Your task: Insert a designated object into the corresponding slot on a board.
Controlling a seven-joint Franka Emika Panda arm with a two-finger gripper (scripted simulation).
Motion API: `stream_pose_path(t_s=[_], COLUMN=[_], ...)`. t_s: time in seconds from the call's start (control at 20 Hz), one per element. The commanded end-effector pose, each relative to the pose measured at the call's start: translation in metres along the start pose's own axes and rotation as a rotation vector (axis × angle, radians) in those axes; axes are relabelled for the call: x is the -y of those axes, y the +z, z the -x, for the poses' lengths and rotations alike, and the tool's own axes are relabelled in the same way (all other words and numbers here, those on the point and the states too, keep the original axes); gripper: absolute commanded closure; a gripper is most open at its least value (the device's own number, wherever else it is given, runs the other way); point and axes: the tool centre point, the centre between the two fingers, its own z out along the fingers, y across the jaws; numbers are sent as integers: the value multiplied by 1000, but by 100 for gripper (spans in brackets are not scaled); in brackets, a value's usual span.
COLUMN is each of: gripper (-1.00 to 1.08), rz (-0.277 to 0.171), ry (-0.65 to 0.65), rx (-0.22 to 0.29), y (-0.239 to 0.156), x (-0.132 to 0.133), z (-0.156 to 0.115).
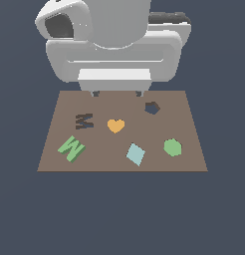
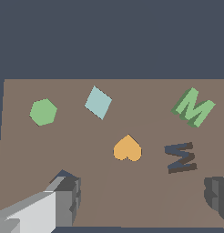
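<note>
On the board (image 1: 55, 149), your green M block (image 1: 71, 148) lies flat at the exterior view's near left, tilted, with the M-shaped slot (image 1: 84, 120) just beyond it. It looks light, stiff and thin, so pinch it across its straight outer edges. Rightward sit an orange heart (image 1: 115, 125), a teal diamond (image 1: 136, 154), a pentagon cutout (image 1: 152, 107) and a green hexagon (image 1: 172, 147), all matte. Your gripper (image 2: 143, 200) holds nothing, fingers spread wide.

Flat brown board (image 1: 122, 159), unpatterned, against a plain dark slate-blue backdrop. Light-green M block (image 1: 71, 148) at lower left in the exterior view, with darker green edges. Dark brown M-shaped slot (image 1: 84, 120). Orange heart (image 1: 115, 125) near centre. Pale teal diamond (image 1: 135, 154). Green hexagon (image 1: 172, 147) at right. Dark pentagon cutout (image 1: 152, 107). White arm body with grey fingers (image 2: 68, 193).
</note>
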Motion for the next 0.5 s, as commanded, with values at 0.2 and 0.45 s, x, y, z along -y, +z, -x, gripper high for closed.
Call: stream_pose_path(t_s=[0.2,0.45], gripper=[-92,-92], rz=[1,3], ry=[12,63], rx=[1,5], y=[3,15], x=[-2,-11], z=[-2,-11])
